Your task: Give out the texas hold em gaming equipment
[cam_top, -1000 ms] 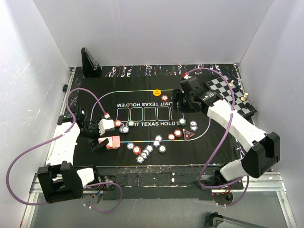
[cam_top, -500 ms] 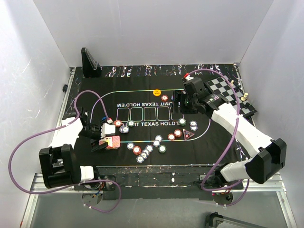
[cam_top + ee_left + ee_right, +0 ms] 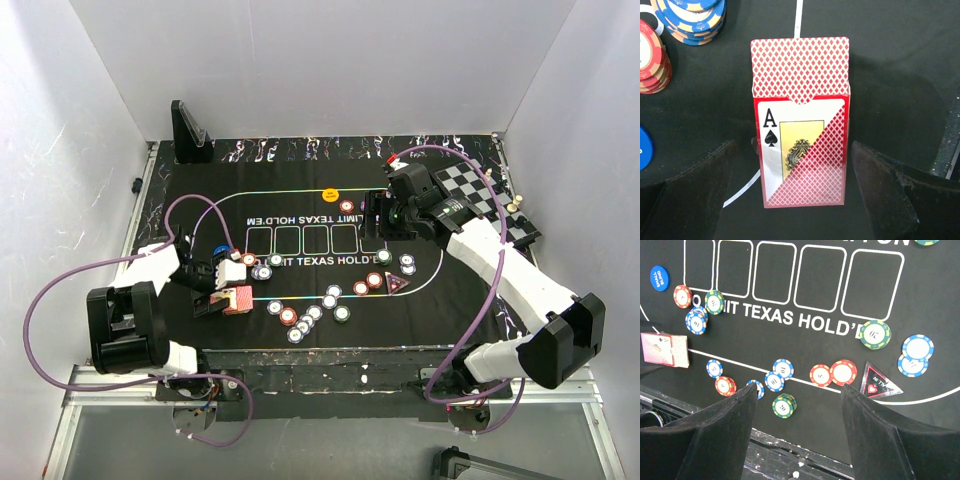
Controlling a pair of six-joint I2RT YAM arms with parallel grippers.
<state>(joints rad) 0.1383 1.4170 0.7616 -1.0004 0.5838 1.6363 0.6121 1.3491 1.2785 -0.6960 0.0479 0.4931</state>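
Note:
A red-backed card deck [image 3: 800, 140] in its ace-of-spades box lies flat on the mat, left of centre [image 3: 238, 299]. My left gripper [image 3: 797, 200] is open and low over it, one finger on each side with a gap to the box on both. Poker chips [image 3: 782, 368] in red, blue, green and white lie scattered along the near white line [image 3: 310, 315]. The dark triangular marker [image 3: 879, 384] lies right of two red chips. A yellow button [image 3: 330, 194] sits at the far line. My right gripper [image 3: 798, 390] hangs open and empty high above the mat [image 3: 375, 215].
A black mat [image 3: 460, 290] printed with card boxes covers the table. A chessboard [image 3: 470, 190] with pieces stands at the back right. A black stand [image 3: 190, 130] is at the back left. A blue round button [image 3: 659, 278] lies near the left chips.
My left arm has come down lower, its gripper still at the deck. The right gripper shifted slightly right. No chip or card has moved.

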